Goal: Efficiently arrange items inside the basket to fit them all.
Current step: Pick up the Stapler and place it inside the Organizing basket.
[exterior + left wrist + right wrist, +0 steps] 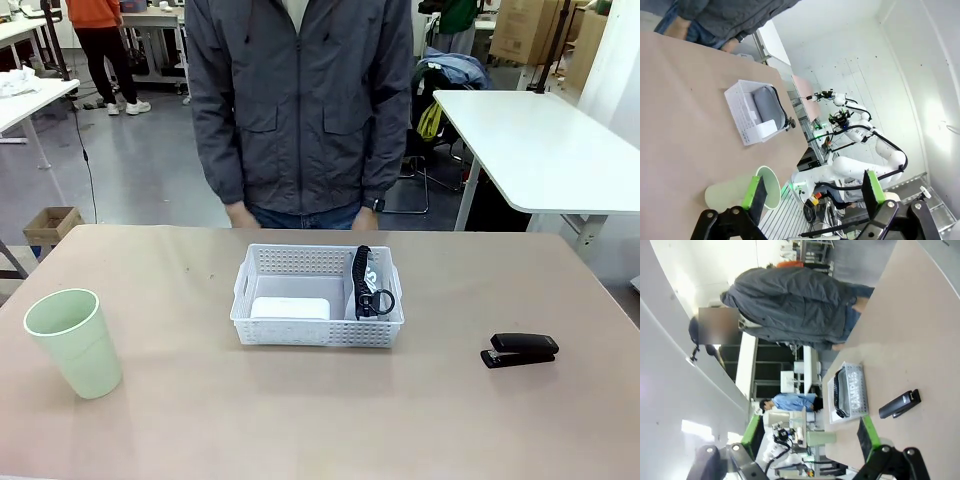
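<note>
A tan table (300, 420) is stretching across the front view, with a person (300, 100) in a grey jacket standing at its far edge, hands hanging just above the tabletop.

At the near left, a pale green cup (72, 340) is standing upright with its mouth open to the top, well apart from everything else.

In the middle of the table, a white basket (310, 332) with perforated sides is sitting with its long side facing the viewer. Inside it, a white block (290, 308) is lying flat in the near-left part. To the right of the block, a grey pouch (368, 282) is standing on its edge along the basket's right wall – its black strap is running up over the top, and a black ring is hanging at the near end. In the right wrist view the word "CAMPUS" is showing on the basket's side.

At the near right, a black stapler (520, 350) is lying on the table, closed, well apart from the basket.

In the left wrist view, the left tool (813, 192) is hanging above the table near the cup, its green-padded jaws spread wide and grasping nothing. In the right wrist view, the right tool (809, 432) is released too – jaws wide apart, nothing between them, with the stapler and the basket lying farther off beyond it.
</note>
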Controlling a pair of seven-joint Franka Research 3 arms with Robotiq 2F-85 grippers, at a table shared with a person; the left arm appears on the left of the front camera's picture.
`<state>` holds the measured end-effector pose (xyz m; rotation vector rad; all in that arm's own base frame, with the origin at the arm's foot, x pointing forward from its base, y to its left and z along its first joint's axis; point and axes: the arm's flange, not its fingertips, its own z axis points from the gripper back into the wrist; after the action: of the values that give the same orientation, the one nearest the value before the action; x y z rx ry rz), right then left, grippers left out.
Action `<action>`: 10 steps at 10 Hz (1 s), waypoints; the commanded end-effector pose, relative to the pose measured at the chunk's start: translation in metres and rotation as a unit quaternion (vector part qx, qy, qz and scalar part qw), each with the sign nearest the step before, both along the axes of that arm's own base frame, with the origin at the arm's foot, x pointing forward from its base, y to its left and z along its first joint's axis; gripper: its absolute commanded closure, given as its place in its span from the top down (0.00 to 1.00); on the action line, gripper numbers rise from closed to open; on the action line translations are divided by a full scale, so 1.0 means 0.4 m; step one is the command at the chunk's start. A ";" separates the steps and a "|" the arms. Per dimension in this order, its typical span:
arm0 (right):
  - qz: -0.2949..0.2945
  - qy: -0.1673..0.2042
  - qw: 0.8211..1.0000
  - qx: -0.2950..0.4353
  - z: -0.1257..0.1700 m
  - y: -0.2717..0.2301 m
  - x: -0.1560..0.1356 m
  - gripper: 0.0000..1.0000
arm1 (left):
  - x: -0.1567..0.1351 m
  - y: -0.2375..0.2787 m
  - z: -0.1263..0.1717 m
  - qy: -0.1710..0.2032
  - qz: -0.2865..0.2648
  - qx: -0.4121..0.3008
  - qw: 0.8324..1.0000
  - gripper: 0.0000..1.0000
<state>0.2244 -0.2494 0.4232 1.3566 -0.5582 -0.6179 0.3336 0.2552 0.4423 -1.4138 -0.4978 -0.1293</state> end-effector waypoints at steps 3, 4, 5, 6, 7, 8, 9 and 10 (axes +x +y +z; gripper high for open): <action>0.176 0.026 0.936 -0.303 0.079 0.317 0.087 1.00 | -0.005 -0.006 0.005 0.006 0.006 -0.003 1.000 1.00; 0.217 0.052 0.891 -0.395 0.064 0.416 0.105 1.00 | -0.005 -0.006 0.005 0.006 0.006 -0.003 1.000 1.00; 0.246 0.083 0.845 -0.467 0.039 0.490 0.117 1.00 | -0.005 -0.006 0.005 0.006 0.006 -0.003 1.000 1.00; 0.263 0.100 0.805 -0.523 0.014 0.556 0.127 1.00 | -0.005 -0.006 0.005 0.006 0.006 -0.003 1.000 1.00; 0.249 0.110 0.775 -0.570 -0.012 0.603 0.140 1.00 | -0.005 -0.006 0.005 0.006 0.006 -0.003 1.000 1.00; 0.258 0.127 0.745 -0.601 -0.049 0.640 0.146 1.00 | -0.005 -0.006 0.005 0.006 0.006 -0.003 1.000 1.00; 0.261 0.146 0.733 -0.611 -0.072 0.654 0.149 1.00 | -0.005 -0.006 0.005 0.006 0.006 -0.003 1.000 1.00; 0.247 0.152 0.732 -0.617 -0.085 0.658 0.149 1.00 | -0.005 -0.006 0.005 0.006 0.006 -0.003 1.000 1.00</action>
<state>0.3476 0.0203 0.4401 0.1165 -0.1634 0.1085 0.3340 0.2549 0.4417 -1.4125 -0.4964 -0.1280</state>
